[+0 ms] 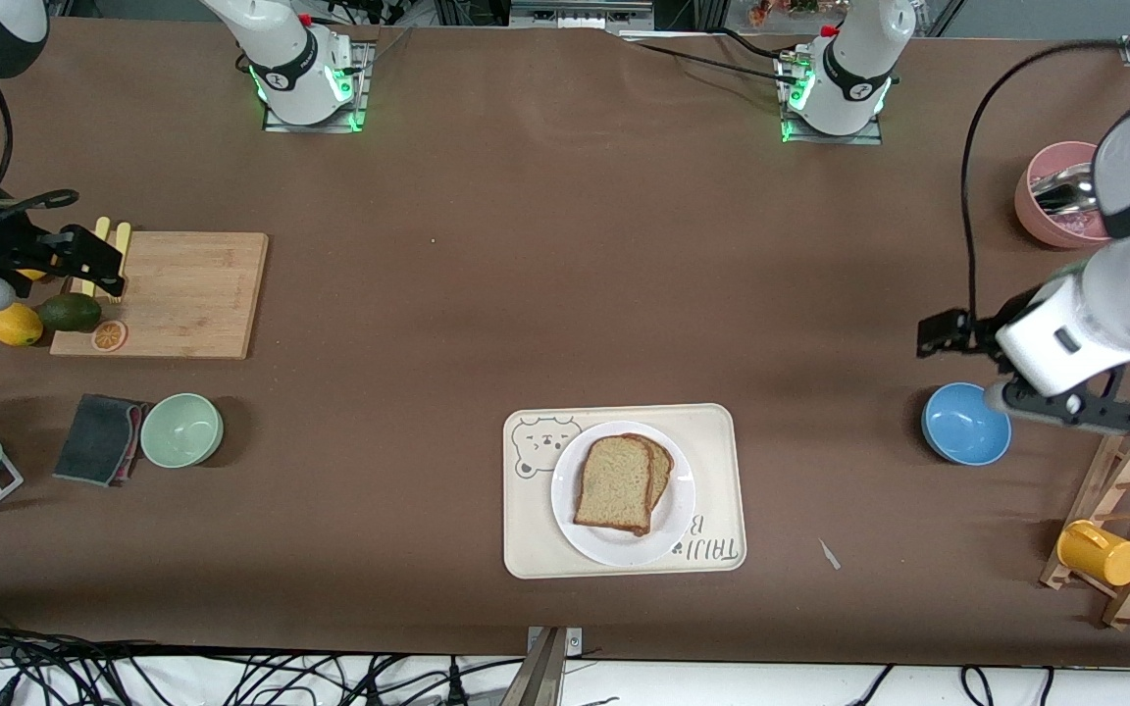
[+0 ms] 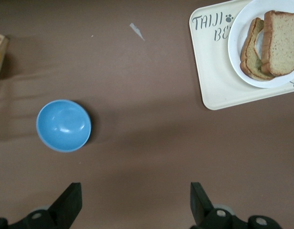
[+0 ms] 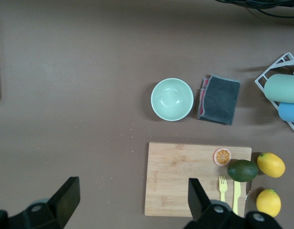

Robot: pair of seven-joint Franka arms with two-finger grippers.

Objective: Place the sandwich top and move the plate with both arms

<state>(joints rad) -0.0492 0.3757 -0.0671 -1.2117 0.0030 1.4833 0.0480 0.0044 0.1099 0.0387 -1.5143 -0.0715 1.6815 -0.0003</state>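
Bread is the landmark here: the sandwich top (image 1: 614, 482) already lies on the lower slice on the plate (image 1: 680, 510), which sits on the tray (image 1: 722, 431) at the middle of the table (image 1: 565, 275), near the front camera. Toward the right arm's end of the table, well apart from the bread, the right end effector (image 3: 132, 202) hangs released and empty over the cutting board (image 1: 192, 292). Toward the left arm's end, the left end effector (image 2: 135, 202) hangs with fingers spread and empty near the blue bowl (image 1: 965, 424). Drawing the arms back likely comes next, while the plate stays put; uneven lifting by the two arms could tilt it and slide the loosely stacked top slice off.
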